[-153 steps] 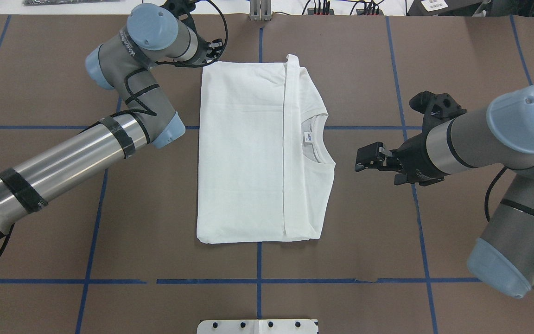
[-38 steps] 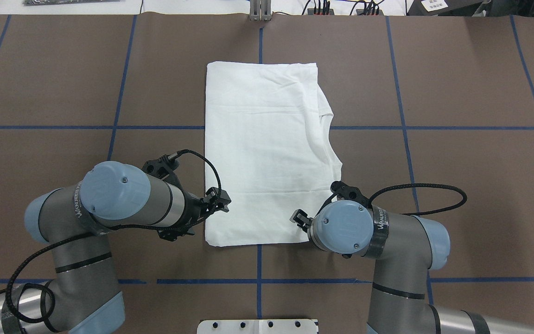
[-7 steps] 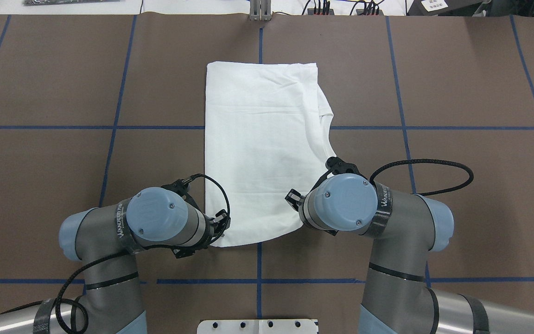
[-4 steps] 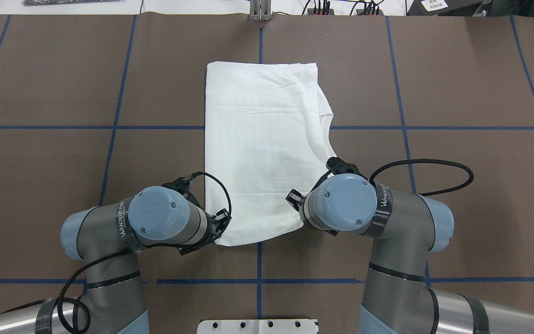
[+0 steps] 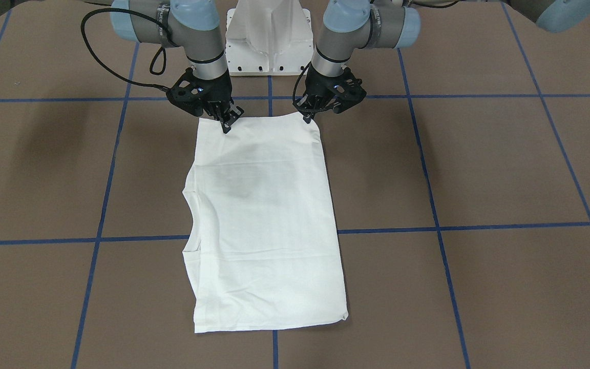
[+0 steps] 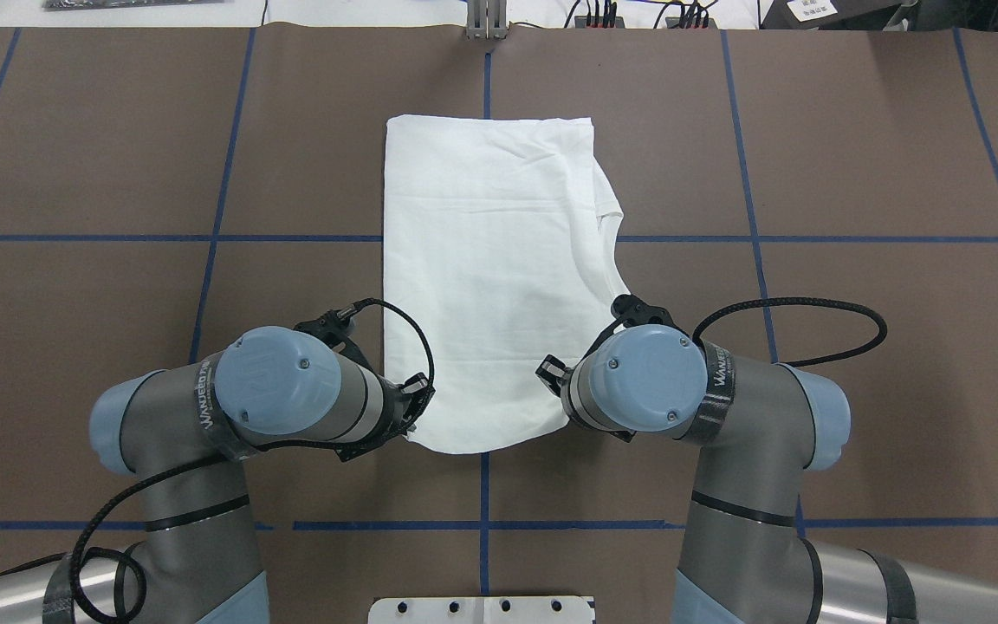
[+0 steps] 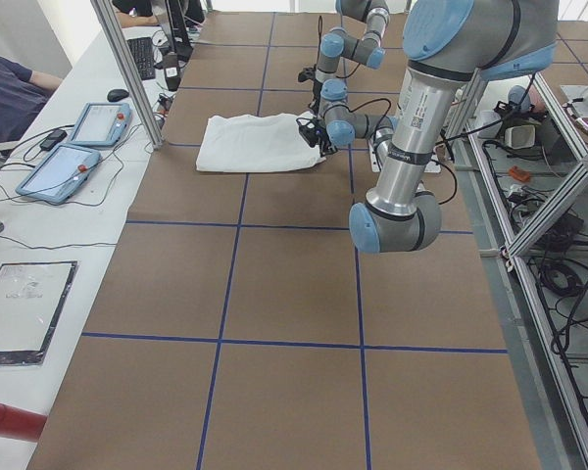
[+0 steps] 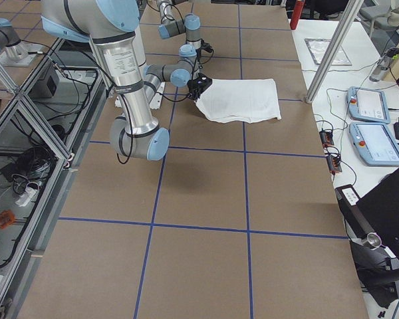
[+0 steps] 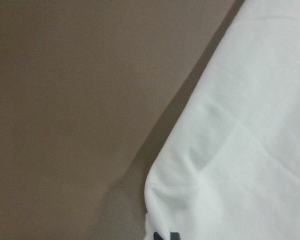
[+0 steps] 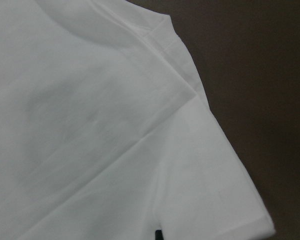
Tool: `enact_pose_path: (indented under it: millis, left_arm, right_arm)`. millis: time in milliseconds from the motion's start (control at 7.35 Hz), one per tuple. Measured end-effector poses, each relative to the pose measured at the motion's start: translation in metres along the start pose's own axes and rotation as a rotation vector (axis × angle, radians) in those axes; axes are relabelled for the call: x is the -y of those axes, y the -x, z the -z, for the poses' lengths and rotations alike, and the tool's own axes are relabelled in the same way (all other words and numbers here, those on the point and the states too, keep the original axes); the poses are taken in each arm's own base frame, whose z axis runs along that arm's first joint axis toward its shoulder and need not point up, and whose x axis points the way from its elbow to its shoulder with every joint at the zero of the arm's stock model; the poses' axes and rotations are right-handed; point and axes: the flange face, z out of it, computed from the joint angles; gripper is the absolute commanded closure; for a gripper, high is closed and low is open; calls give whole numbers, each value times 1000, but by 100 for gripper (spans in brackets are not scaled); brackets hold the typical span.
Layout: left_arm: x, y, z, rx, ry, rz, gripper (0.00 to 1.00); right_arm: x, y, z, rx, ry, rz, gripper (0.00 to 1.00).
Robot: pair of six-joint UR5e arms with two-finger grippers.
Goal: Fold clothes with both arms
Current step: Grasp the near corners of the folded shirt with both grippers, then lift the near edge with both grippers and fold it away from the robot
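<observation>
The left fingers (image 5: 307, 116) and right fingers (image 5: 227, 122), closed, each pinch a near corner of the shirt (image 5: 264, 220), whose long axis runs straight away from both.

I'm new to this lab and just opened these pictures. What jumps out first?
A folded white shirt lies mid-table on the brown table, plain face up. The left end effector and the right end effector each pinch one of the corners nearest the robot's base. That edge looks slightly lifted.
</observation>
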Motion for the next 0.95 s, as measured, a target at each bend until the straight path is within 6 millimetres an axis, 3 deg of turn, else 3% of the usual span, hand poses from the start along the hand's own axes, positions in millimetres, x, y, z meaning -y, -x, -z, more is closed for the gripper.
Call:
enact_pose_path:
  millis: [272,680,952]
  left_arm:
    - [-11,4,35,29,18,1,100]
    - [-43,23,86,120,90,-8,100]
    - [-65,41,123,169,128,-24,100]
  right_arm:
    - [-14,-10,17,-34,90,7,100]
    - [-42,-33,72,-98,333,26,100]
    - [-49,-45,111,-113,445,32,100]
